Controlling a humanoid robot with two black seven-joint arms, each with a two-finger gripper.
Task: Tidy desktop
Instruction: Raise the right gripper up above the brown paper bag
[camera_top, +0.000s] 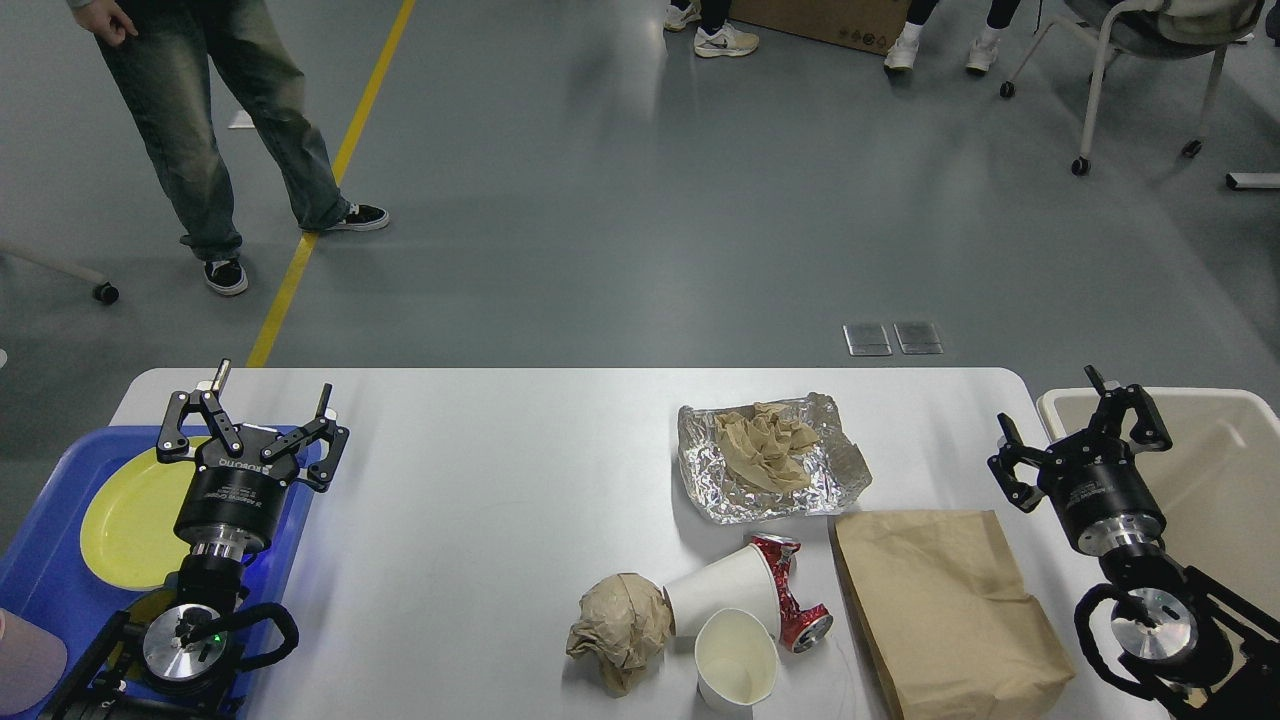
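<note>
Fingers on your left gripper (250, 410) and right gripper (1078, 432) stand apart, holding nothing above the bench (480, 520)

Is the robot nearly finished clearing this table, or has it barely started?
Barely started, it seems. A yellow plate already sits in the blue tray. Both the left gripper and right gripper are open and empty. Left on the desktop: foil with crumpled paper, brown paper bag, two paper cups, crushed red can, paper ball. The cream bin looks empty.
</note>
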